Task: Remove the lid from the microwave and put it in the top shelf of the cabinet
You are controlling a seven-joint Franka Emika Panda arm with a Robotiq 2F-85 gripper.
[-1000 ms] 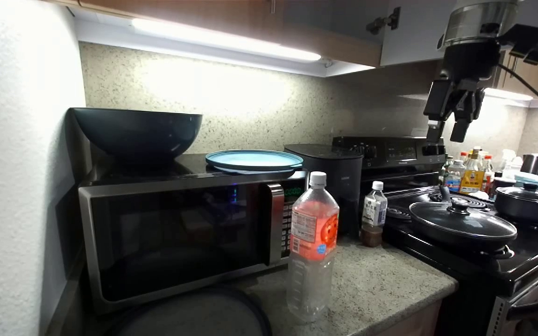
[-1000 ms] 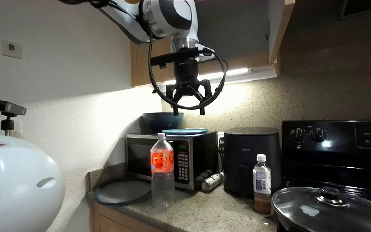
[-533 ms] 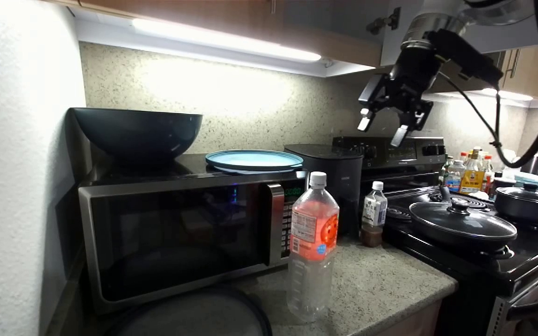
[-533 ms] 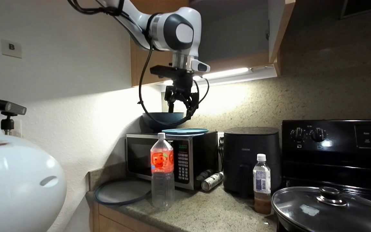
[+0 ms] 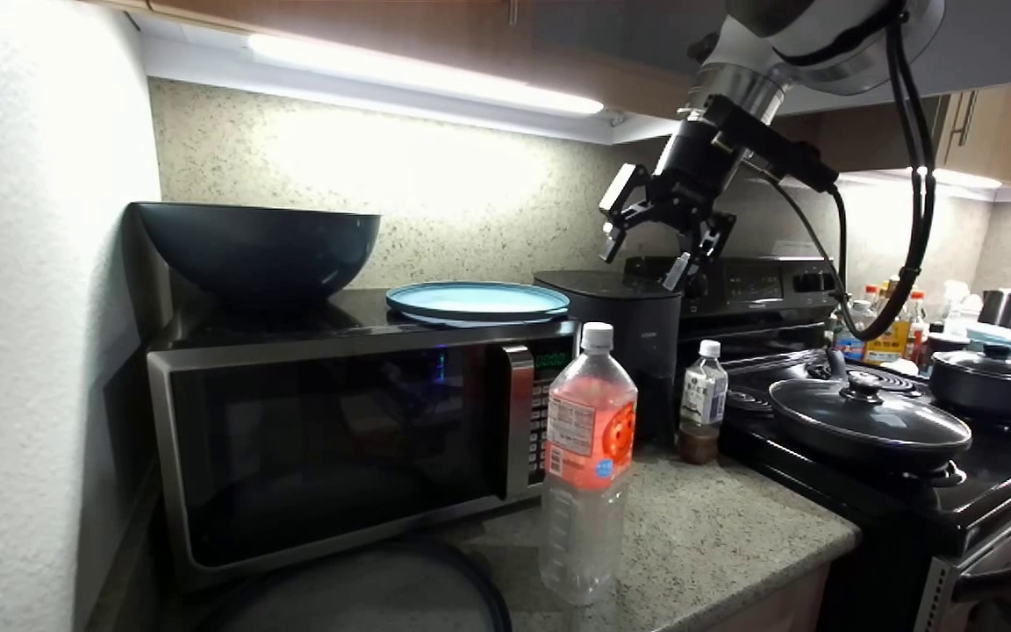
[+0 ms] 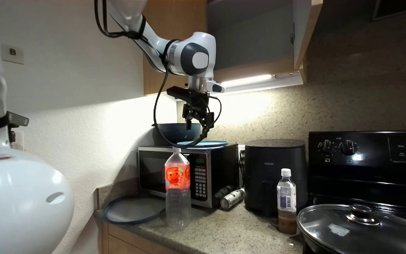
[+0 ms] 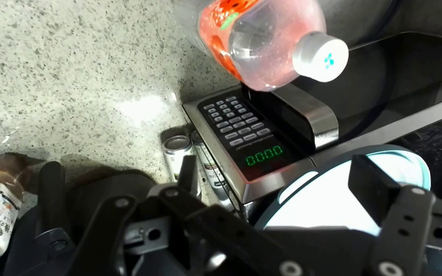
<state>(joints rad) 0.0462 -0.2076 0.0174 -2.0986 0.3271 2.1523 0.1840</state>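
The lid (image 5: 479,301) is a flat teal disc lying on the right part of the microwave top. It also shows in an exterior view (image 6: 208,143) and, partly covered by my fingers, in the wrist view (image 7: 320,195). The microwave (image 5: 339,448) is shut, with a green display. My gripper (image 5: 641,257) is open and empty, tilted, in the air above and to the right of the lid in that exterior view; in the wrist view its fingers (image 7: 278,180) are spread wide. The overhead cabinet (image 6: 174,79) has one door (image 6: 307,31) standing open; its shelves are not clearly seen.
A dark bowl (image 5: 260,250) stands on the microwave beside the lid. A large bottle (image 5: 589,456) stands in front of the microwave. A black air fryer (image 6: 275,162), a small bottle (image 6: 286,201) and the stove (image 5: 830,491) are to the right. A round disc (image 6: 136,210) lies on the counter.
The arm has come down and toward the microwave, and the gripper has tilted from pointing straight down to slanting. The gripper has stayed open. The lid has not moved.
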